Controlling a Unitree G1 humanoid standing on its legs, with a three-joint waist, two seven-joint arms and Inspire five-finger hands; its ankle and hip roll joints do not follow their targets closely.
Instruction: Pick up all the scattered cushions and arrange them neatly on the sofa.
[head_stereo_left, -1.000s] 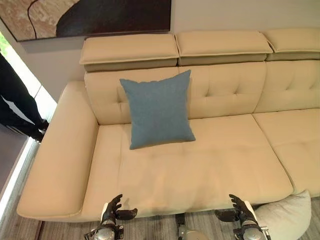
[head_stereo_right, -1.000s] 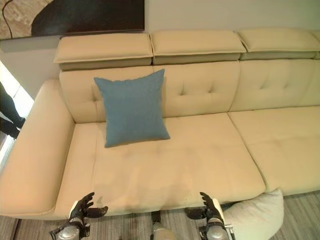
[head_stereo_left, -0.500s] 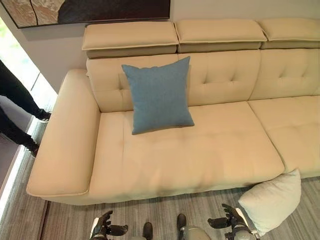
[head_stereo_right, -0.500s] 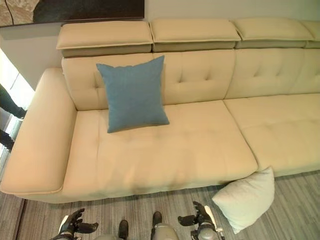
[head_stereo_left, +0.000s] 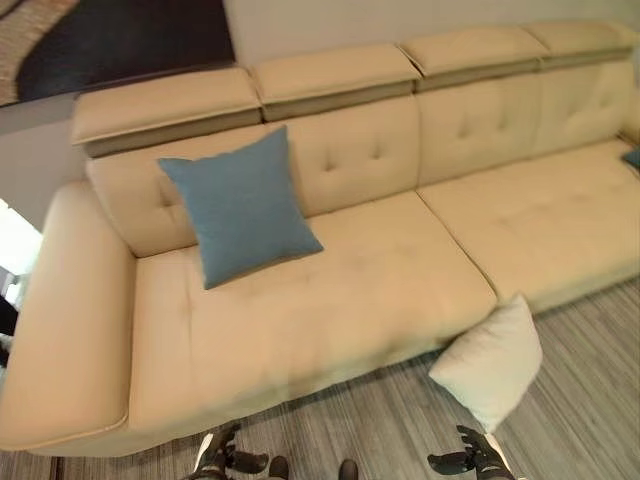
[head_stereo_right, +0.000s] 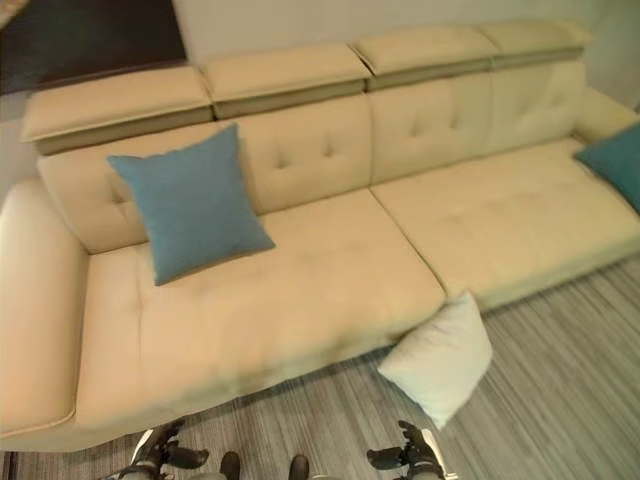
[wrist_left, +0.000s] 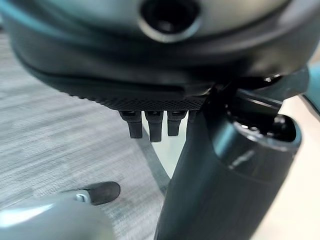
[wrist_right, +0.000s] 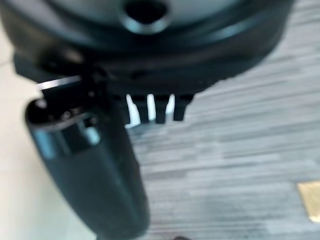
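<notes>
A blue cushion (head_stereo_left: 240, 206) leans upright against the backrest at the left end of the beige sofa (head_stereo_left: 330, 290). A pale white cushion (head_stereo_left: 490, 360) stands on the floor, propped against the sofa's front edge. Part of another blue cushion (head_stereo_right: 615, 162) lies on the sofa's far right seat. My left hand (head_stereo_left: 222, 458) and right hand (head_stereo_left: 475, 462) hang low over the floor in front of the sofa, both open and holding nothing. The right hand is just below the white cushion, apart from it.
Grey striped floor (head_stereo_left: 580, 380) runs in front of the sofa, with free room to the right. A dark framed picture (head_stereo_left: 110, 40) hangs on the wall behind the sofa's left end.
The camera has stepped back and swung to the right, so the sofa's right part and a second blue cushion came into view. Both hands stay low and open.
</notes>
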